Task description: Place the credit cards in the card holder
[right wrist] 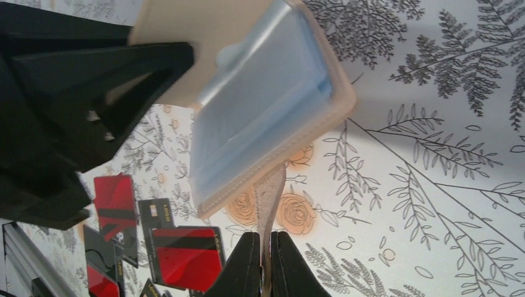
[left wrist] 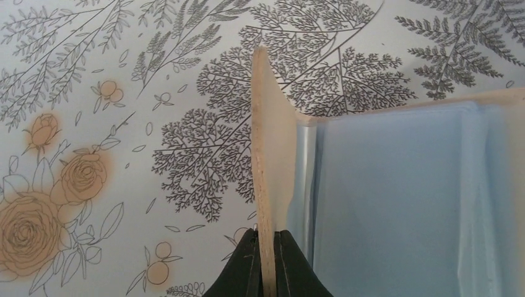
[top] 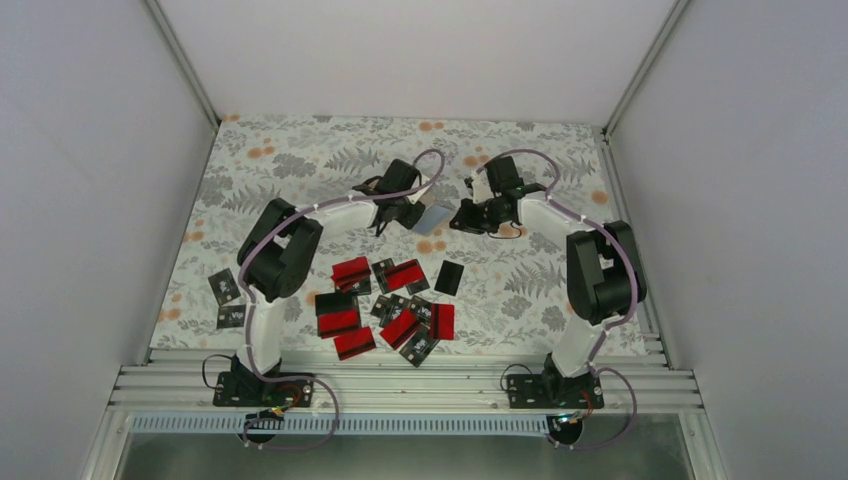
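The card holder (top: 433,217) hangs open above the back middle of the table, held between both grippers. In the left wrist view its tan cover (left wrist: 272,136) stands on edge, with pale blue-grey sleeves (left wrist: 402,204) to the right. My left gripper (left wrist: 267,240) is shut on that cover's edge. My right gripper (right wrist: 267,247) is shut on the card holder's (right wrist: 266,105) thin tan strap, with the left gripper's black fingers (right wrist: 93,105) on the far side. Several red-and-black credit cards (top: 390,305) lie scattered on the cloth near the front middle, some also showing in the right wrist view (right wrist: 186,257).
Two mostly black cards (top: 228,300) lie apart at the front left, and one black card (top: 449,277) sits right of the cluster. A floral cloth (top: 300,160) covers the table. White walls close in both sides and the back. A metal rail (top: 400,385) runs along the near edge.
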Robot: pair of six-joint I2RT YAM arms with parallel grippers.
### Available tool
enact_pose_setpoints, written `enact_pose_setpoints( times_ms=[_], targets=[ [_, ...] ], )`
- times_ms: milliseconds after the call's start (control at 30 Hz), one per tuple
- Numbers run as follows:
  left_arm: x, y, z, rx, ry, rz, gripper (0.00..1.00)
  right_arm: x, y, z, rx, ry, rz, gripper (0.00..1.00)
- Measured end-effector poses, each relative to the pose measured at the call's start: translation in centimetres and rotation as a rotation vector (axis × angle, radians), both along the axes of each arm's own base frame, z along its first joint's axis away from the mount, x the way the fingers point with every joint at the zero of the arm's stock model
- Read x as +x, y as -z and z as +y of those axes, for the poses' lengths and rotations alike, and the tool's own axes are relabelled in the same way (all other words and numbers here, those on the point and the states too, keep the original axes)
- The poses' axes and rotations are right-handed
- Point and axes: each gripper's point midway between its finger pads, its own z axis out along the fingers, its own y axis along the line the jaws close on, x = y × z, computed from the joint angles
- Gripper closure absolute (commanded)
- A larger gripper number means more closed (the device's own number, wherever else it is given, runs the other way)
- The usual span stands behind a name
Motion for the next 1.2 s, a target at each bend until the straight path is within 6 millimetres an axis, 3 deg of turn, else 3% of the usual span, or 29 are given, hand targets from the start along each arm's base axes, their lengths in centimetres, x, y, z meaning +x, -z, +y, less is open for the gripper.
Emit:
enact_pose_setpoints(
  times_ms=[200,367,567,700,800,867,1000,1200],
  targets=[
    [-0.8,0.2,2.2,-0.071,-0.143,0.055,0.98,0.8,2.5,-0.6,-0.036,0.025,0.041,0.96],
    [-3.2,0.8,4.7,-0.156,-0.347,0.136,0.97,2.1,4.9,-0.6,-0.06,0.051,0.085,0.96],
    [-5.5,1.0,6.3,-0.284,-0.532,0.208,0.96,4.5,6.6,0.0,-0.062,0.065,0.109,0.96],
    [-6.6,0.8,6.9,-0.357,-0.6,0.237,0.88,5.7,6.6,0.7,-0.046,0.06,0.102,0.93],
    [-7.5,1.5,7.7,-0.368,-0.637,0.26,0.71,6.3,6.6,0.7,-0.052,0.068,0.091,0.86],
    [-8.2,2.4,8.5,-0.365,-0.669,0.28,0.65,6.6,6.6,0.4,-0.057,0.076,0.085,0.81],
    [-8.7,2.9,8.9,-0.378,-0.686,0.291,0.62,7.1,6.3,0.1,-0.056,0.085,0.066,0.71],
    [-8.9,2.8,8.7,-0.392,-0.678,0.299,0.49,7.0,5.5,-0.4,-0.076,0.093,0.048,0.57]
  ],
)
